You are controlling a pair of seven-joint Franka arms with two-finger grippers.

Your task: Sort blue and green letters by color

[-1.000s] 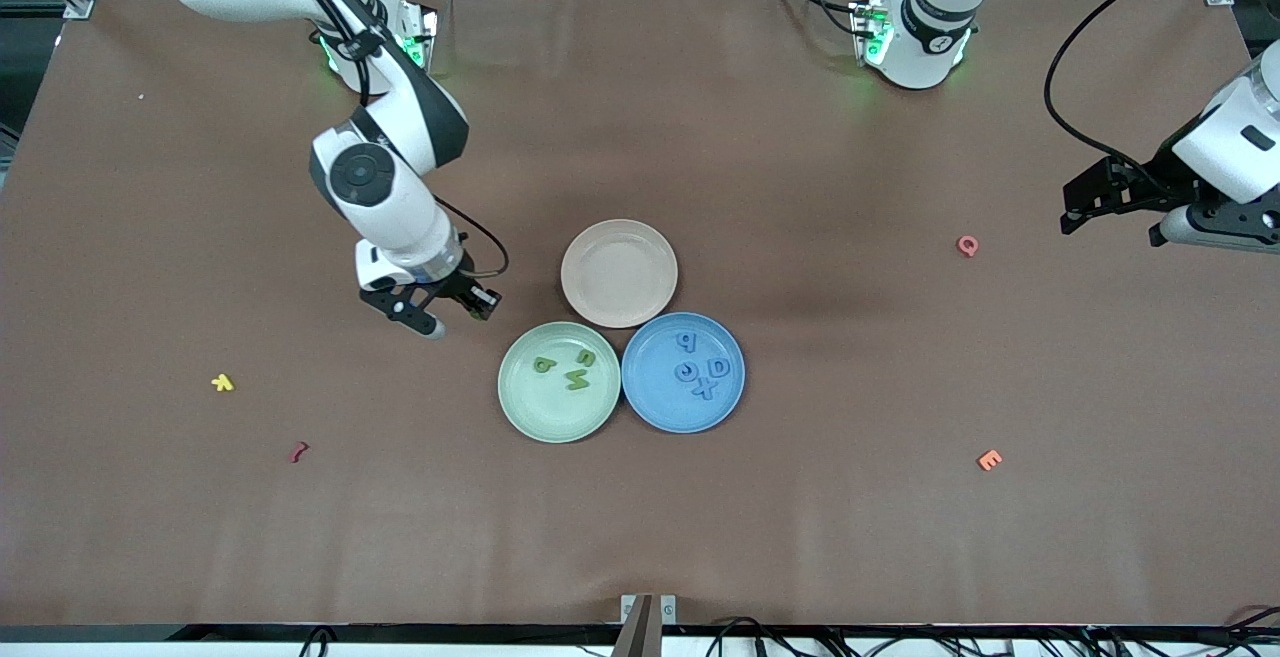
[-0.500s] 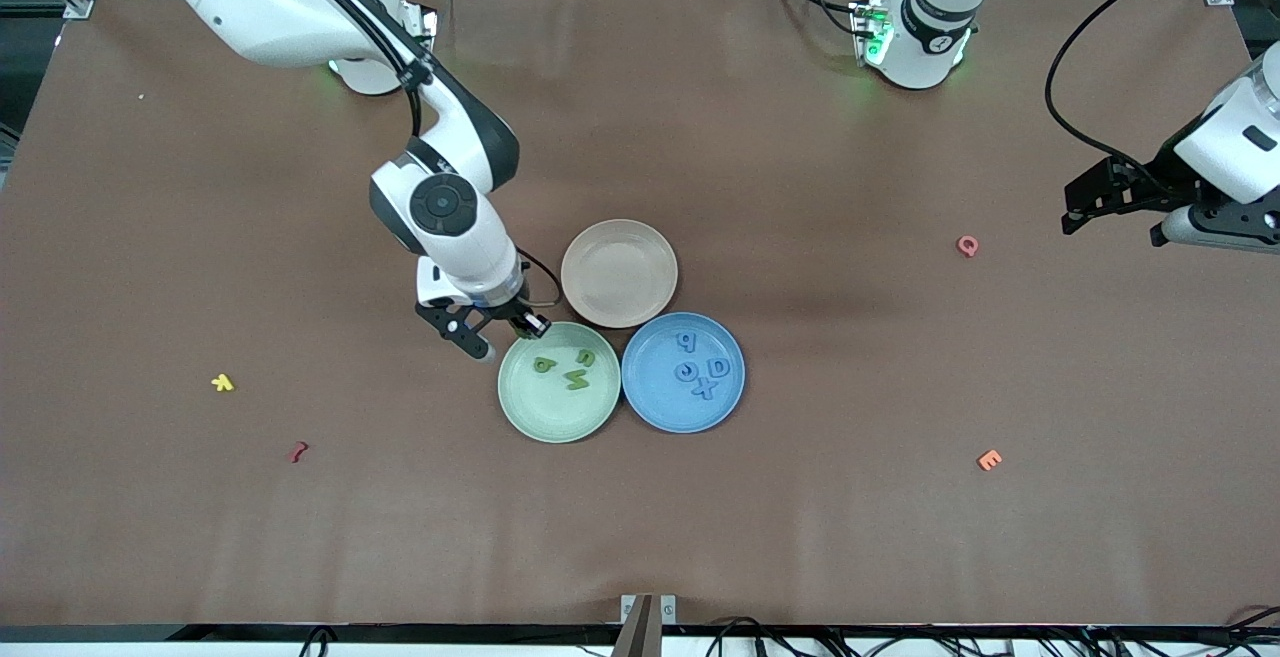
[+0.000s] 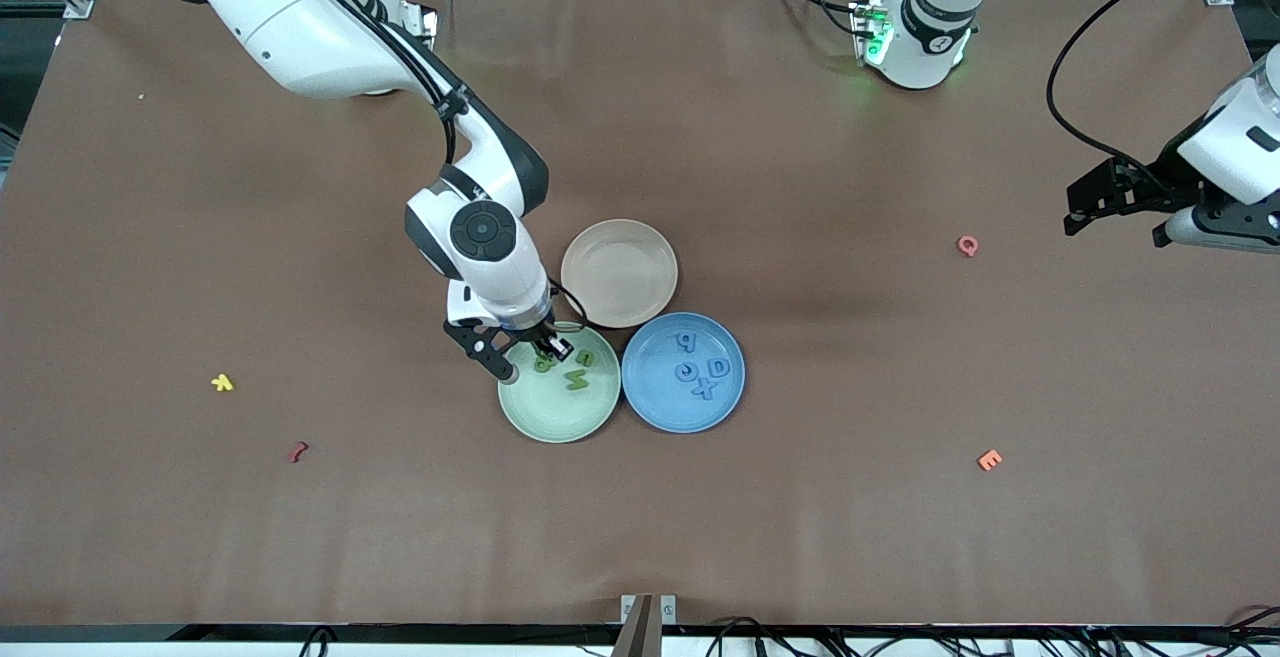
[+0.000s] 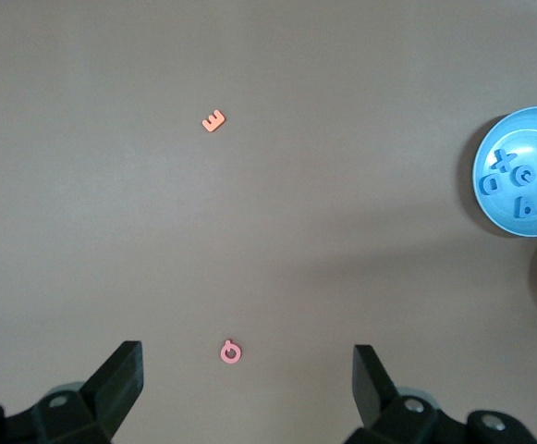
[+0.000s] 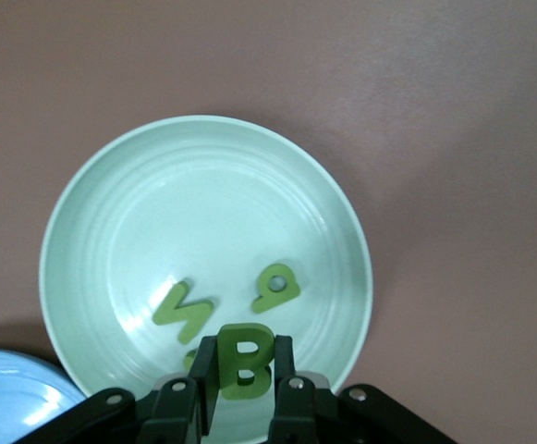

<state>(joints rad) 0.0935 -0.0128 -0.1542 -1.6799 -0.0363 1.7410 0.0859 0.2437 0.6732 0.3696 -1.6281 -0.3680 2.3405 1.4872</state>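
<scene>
While pinched by right pincer, flat green B over ridged green plate.

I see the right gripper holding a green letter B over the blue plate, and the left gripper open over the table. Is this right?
Not quite. The right gripper holds the green letter B over the green plate, not the blue plate; the right wrist view shows it. The left gripper is indeed open over the table.

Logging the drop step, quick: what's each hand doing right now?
Right hand: shut on the green B, over the green plate.
Left hand: open, holding nothing, waiting over the pink Q.
</scene>
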